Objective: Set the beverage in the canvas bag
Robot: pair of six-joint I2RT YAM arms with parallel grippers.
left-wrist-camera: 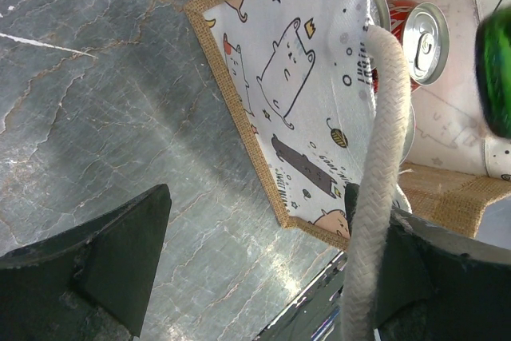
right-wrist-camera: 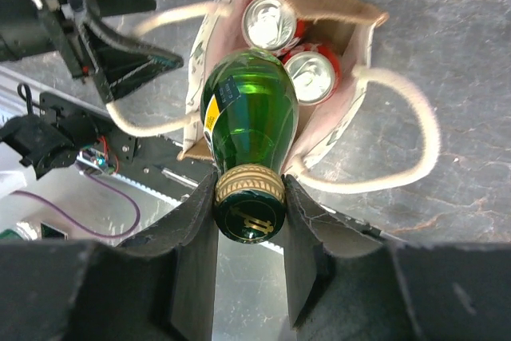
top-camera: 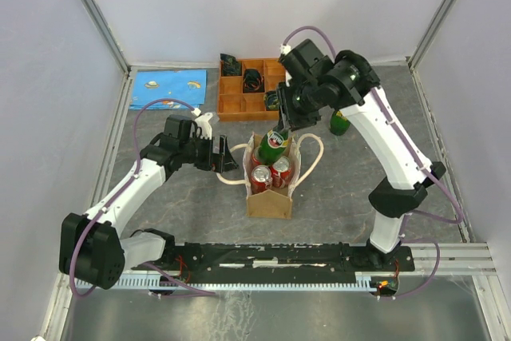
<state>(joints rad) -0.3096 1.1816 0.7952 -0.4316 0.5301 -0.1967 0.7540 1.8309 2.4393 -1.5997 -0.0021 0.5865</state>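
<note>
The green bottle (right-wrist-camera: pixel 249 117) carries a yellow label on its shoulder (the print is too small to read) and a gold cap stamped with a raised emblem. The right end effector (right-wrist-camera: pixel 249 213) is clenched on its neck just under that cap, holding it tilted over the rear of the canvas bag's (top-camera: pixel 269 204) open mouth; how far the base has entered I cannot tell. The bag's pale side panel is printed with cartoon cats, stars and some lettering I cannot make out, edged in coarse tan jute.

Two red cans (top-camera: pixel 261 175) with silver tops stand side by side in the front half of the bag, with a third at the rear left, leaving room only at the rear right. The left end effector (left-wrist-camera: pixel 255 197) is spread wide beside the bag's left edge, a twisted cream rope handle (left-wrist-camera: pixel 383 133) lying against one finger. The bench (left-wrist-camera: pixel 96 101) is grey, veined like marble. Behind the bag sit an orange wooden tray (top-camera: pixel 231 105) and a second green bottle (top-camera: pixel 340 123).
</note>
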